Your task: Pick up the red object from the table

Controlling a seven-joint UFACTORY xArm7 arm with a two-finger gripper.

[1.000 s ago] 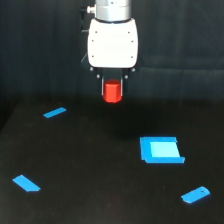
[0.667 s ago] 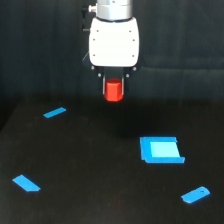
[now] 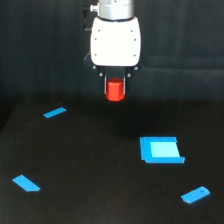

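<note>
At the lower left of the frame a small flat blue strip point(image 3: 26, 183) lies on the wide matte black table point(image 3: 90, 165), and a thinner blue sliver point(image 3: 54, 112) sits higher up, toward the left middle. In the upper centre hangs the white boxy gripper point(image 3: 115, 91) of the arm, its dark jaws clamped on either side of the small red-orange stubby block point(image 3: 115, 90), which appears lifted off the table, well above the surface. To the right of centre rests a larger flat blue square tile point(image 3: 160, 149), and a rounded blue tab point(image 3: 196, 194) lies at the lower right. Judging from this, the pick looks essentially made; doing it well now probably means keeping the squeeze firm and rising straight, without swinging, so the narrow block does not slip.
</note>
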